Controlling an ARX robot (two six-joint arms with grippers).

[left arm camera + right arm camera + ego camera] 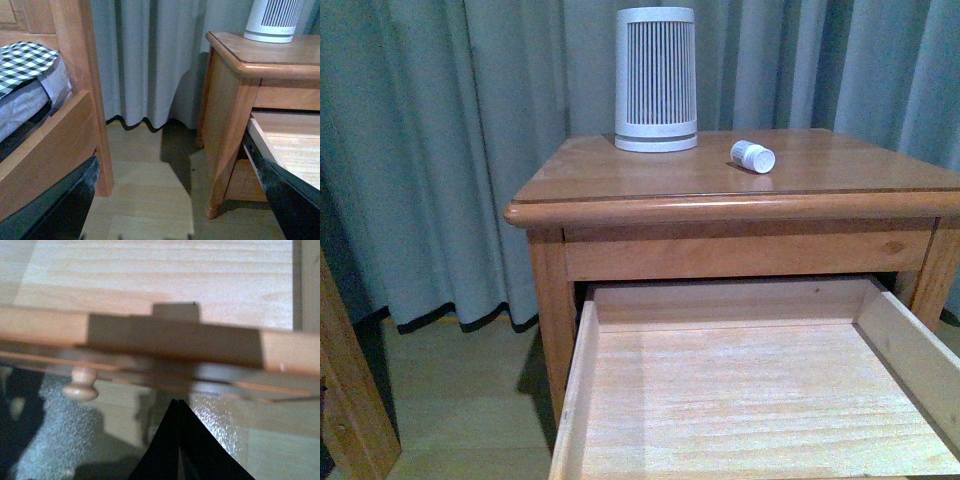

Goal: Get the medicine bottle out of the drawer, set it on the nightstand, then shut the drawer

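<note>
Lying on nightstand (620,175), medicine bottle (752,156); fingers (172,445) by drawer (40,322)

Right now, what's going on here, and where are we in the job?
The medicine bottle lies on its side on the nightstand, near the white ribbed cylinder. The drawer is pulled out, with nothing showing inside. The right end effector is shut on nothing, just outside the drawer front, not far from the knob. The left end effector is open and empty, off to the nightstand's side. Only closing the drawer remains.
</note>
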